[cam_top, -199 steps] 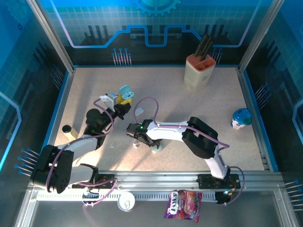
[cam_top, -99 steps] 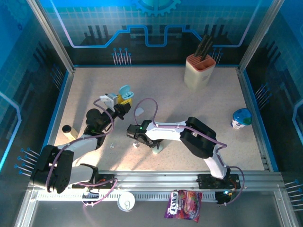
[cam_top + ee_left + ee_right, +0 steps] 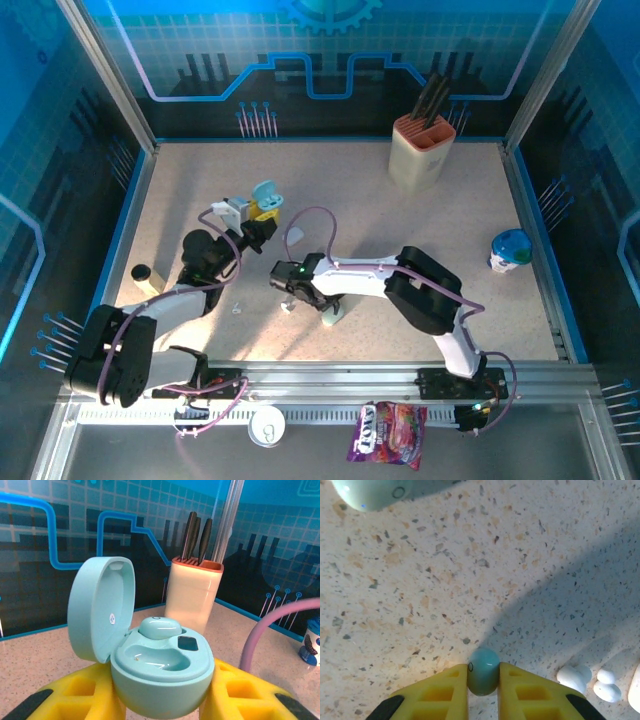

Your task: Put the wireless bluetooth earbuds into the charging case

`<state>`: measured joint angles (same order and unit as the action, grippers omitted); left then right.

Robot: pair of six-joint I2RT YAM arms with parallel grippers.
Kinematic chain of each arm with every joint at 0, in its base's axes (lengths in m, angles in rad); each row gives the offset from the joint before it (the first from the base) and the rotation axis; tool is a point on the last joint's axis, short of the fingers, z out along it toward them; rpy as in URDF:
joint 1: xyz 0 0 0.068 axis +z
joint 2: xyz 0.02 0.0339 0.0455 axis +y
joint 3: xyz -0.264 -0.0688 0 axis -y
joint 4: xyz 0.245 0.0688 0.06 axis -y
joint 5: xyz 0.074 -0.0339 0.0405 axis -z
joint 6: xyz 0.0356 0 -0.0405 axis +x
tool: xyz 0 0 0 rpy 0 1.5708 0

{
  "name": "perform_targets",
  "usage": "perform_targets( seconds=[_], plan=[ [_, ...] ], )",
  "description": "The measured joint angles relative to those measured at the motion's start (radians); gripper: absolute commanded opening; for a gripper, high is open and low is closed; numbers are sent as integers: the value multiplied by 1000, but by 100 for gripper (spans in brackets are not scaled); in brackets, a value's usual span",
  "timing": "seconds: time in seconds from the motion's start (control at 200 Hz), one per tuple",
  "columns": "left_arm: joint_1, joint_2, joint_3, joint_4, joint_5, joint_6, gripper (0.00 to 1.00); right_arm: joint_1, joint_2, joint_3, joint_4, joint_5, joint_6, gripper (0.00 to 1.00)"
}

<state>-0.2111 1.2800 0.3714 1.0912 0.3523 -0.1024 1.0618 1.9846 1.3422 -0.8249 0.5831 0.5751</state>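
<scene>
Speckled tabletop [image 3: 420, 580]: white buds [image 3: 575, 676] cropped at your lower-right edge | open surface ahead of right gripper [image 3: 483, 676], pinched on a pale-green earbud [image 3: 483, 667] | left gripper [image 3: 162, 692] clamps open charging case [image 3: 165, 672], seated bud [image 3: 159, 628] inside.

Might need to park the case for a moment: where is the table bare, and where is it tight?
Bare: the wide stretch between the knife block, the bottle and the right arm; also the back left corner behind the left claw. Crowded: around the right claw, where white buds and a second case lie close.
</scene>
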Motion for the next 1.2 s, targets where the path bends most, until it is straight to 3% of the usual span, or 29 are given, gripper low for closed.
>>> perform_targets(
  seconds=[0.175,0.41,0.67,0.865,1.201],
  plan=[
    [-1,47,8,21,19,0,28,-68,-237,-207,213,-89,-42,19],
    [-48,130,20,113,46,25,28,-186,-530,-456,558,-328,-44,19],
    [-123,206,23,189,72,79,28,-278,-716,-567,777,-550,-5,19],
    [-160,254,43,236,101,109,27,-310,-794,-570,887,-663,27,19],
    [-228,282,72,259,131,174,27,-311,-774,-494,942,-749,46,19]
  ],
)
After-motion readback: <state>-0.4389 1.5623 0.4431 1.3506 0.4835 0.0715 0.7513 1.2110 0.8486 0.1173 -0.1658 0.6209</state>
